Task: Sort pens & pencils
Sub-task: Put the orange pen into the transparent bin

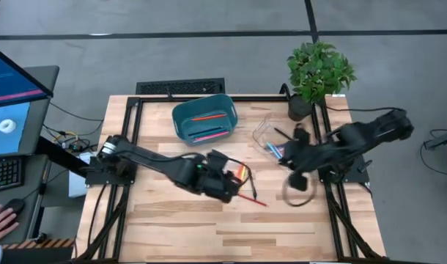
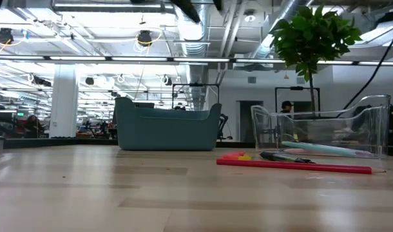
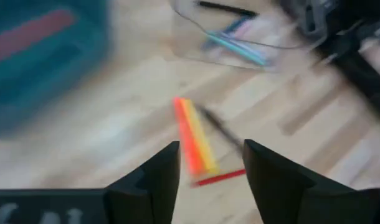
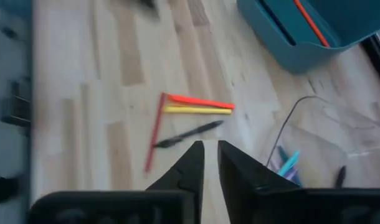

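**Loose sticks mid-table, both grippers empty above them**

Four of the pens & pencils lie in a small cluster on the wooden table (image 1: 172, 227), right of centre: an orange stick (image 4: 199, 101) and a yellow stick (image 4: 196, 110) side by side and touching, a long red pencil (image 2: 293, 165) running off from their ends, and a black pen (image 4: 187, 133) just beside them. More sticks are already put away: red and pink ones in the teal bin (image 1: 204, 117) at the far side, teal, blue and black ones in the clear tray (image 2: 325, 132) to its right.

The left gripper (image 3: 210, 171) hangs over the cluster with its fingers spread and nothing between them; the orange and yellow pair shows in the gap. The right gripper (image 4: 210, 163) sits near the clear tray, its fingers almost together and holding nothing, and also looks down on the cluster.

The likely trouble is a double pick: the orange and yellow sticks touch, so jaws closing there could take both or squeeze one out sideways. The red pencil and black pen are round and lie close, so a nudge may roll them. Both arms stand near the same spot, so reaching together risks a collision
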You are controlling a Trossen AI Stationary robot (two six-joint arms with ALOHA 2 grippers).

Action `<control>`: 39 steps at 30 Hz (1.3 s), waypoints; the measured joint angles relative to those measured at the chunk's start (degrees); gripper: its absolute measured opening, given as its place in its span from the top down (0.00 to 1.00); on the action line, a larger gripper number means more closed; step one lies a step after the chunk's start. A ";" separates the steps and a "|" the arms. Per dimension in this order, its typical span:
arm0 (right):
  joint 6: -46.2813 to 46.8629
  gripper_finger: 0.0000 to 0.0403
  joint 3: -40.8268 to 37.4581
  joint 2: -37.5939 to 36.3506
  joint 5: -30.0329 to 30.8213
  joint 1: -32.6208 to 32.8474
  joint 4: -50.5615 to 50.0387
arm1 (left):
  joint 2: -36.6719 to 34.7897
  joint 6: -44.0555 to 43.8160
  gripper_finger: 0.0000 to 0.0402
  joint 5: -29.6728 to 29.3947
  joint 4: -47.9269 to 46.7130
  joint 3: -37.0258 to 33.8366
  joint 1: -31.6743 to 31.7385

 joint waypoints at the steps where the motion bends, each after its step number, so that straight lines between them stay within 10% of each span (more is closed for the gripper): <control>1: 1.44 0.82 0.00 -1.62 0.17 0.80 -0.30 | 0.02 -0.28 0.57 1.13 5.65 -3.48 0.73; 7: 8.04 0.76 0.00 -8.88 1.47 5.43 -2.39 | 0.05 -2.28 0.50 7.63 34.11 -21.76 5.10; 14: 9.49 0.75 0.00 -11.68 2.74 8.80 -2.59 | 0.03 -3.29 0.48 11.09 41.09 -32.25 9.44; 39: 9.41 0.75 -0.04 -10.40 3.06 9.22 -3.82 | 13.02 7.15 0.52 12.47 40.66 -24.79 11.10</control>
